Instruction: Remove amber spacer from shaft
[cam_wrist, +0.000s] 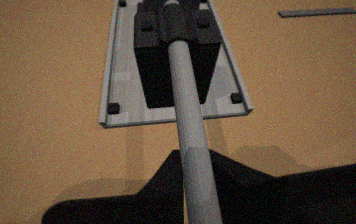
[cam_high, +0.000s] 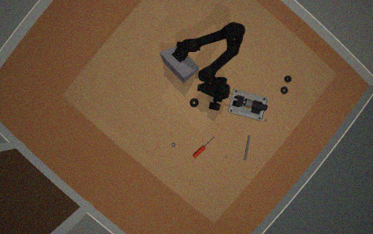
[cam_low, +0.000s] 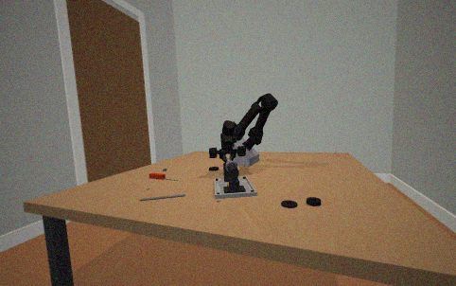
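Note:
My gripper (cam_wrist: 188, 155) (cam_low: 228, 156) is shut on the grey shaft (cam_wrist: 187, 100), outside the smaller dark support block (cam_wrist: 177, 55) (cam_high: 238, 101). The shaft runs from my fingers through the top of that block. The big dark housing block (cam_high: 258, 107) (cam_low: 232, 176) stands at the other end of the pale base plate (cam_high: 237, 113) (cam_wrist: 142, 120) (cam_low: 251, 193). Grey parts on the shaft (cam_high: 248, 103) show between the blocks; I cannot tell single spacers apart. A small amber bit (cam_low: 228, 185) shows low beside the housing, near the plate. Whether the shaft end sits in the housing is hidden.
A red screwdriver (cam_high: 199, 151) (cam_low: 157, 176) and a grey bar (cam_high: 247, 148) (cam_low: 163, 197) (cam_wrist: 317, 12) lie on the table. Two black discs (cam_high: 288, 79) (cam_high: 284, 90) lie beyond the plate; another black disc (cam_high: 196, 102) lies near my arm. A small ring (cam_high: 173, 144) lies farther off.

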